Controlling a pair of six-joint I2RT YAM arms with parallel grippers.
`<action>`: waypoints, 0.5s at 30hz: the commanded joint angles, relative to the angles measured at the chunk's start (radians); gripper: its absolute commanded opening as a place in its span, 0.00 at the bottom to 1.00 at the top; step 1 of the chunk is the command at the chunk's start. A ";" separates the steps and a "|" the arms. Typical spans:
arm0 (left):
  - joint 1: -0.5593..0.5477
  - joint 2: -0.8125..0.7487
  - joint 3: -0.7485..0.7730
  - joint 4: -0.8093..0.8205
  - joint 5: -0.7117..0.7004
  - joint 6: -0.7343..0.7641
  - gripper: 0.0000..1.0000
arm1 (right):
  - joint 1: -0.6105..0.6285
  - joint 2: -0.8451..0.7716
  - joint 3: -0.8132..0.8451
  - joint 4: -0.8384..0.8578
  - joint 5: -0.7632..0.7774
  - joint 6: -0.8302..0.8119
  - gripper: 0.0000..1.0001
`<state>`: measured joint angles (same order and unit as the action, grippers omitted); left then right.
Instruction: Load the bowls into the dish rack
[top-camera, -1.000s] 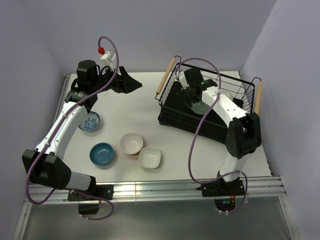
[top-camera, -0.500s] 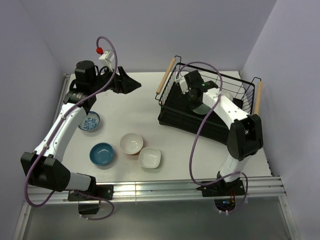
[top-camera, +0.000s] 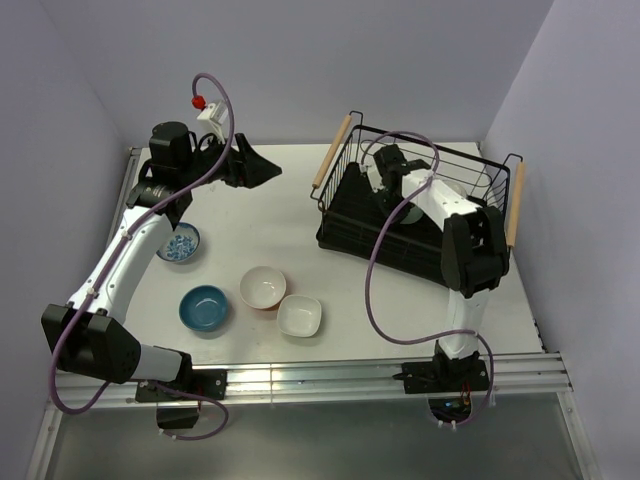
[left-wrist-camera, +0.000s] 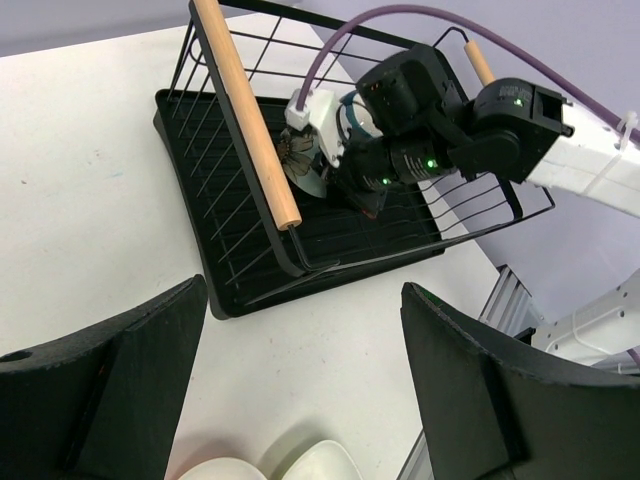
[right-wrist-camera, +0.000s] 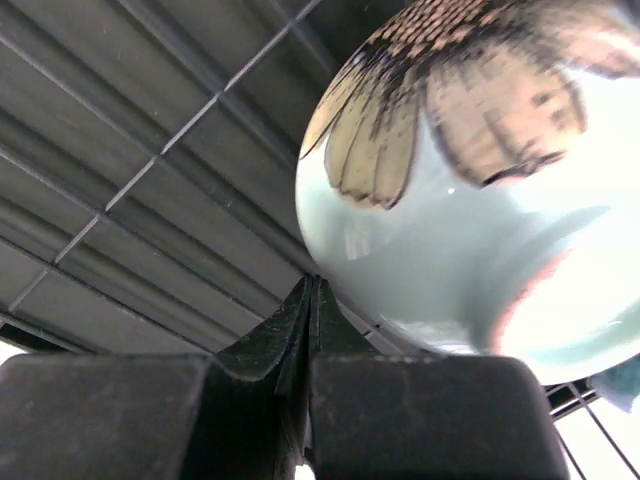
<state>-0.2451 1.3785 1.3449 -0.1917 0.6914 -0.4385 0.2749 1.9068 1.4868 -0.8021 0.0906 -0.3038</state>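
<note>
Mint bowl (right-wrist-camera: 470, 200): inside the dish rack (top-camera: 345, 232), just beside the right gripper's (right-wrist-camera: 312, 285) tips.
Right jaws: pressed together, nothing between them.
Left gripper (left-wrist-camera: 303, 330): jaws wide, empty, above the bench (top-camera: 270, 215).
Risk: if you withdraw carelessly, the fingers may nudge the bowl and topple it.

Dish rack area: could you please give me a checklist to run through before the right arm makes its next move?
1. Pale patterned bowl inside the dish rack: ok.
2. Right end effector shut and empty: ok.
3. Right end effector free of contact with that bowl: cannot tell.
4. Left end effector open, empty, outside the rack: ok.
5. All bowls loaded: not ok; blue bowl, orange-sided bowl, squarish white bowl and blue-speckled bowl sit on the table.
</note>
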 joint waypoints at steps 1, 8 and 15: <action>0.003 -0.016 -0.004 0.037 0.005 0.006 0.84 | -0.034 0.046 0.093 0.069 0.055 -0.008 0.00; 0.006 -0.018 -0.006 0.026 0.000 0.023 0.84 | -0.074 0.090 0.171 0.083 0.109 0.028 0.00; 0.007 -0.013 -0.006 0.029 0.008 0.021 0.84 | -0.089 0.081 0.199 0.069 0.100 0.051 0.00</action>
<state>-0.2432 1.3785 1.3449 -0.1925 0.6914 -0.4309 0.1940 2.0033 1.6363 -0.7532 0.1871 -0.2760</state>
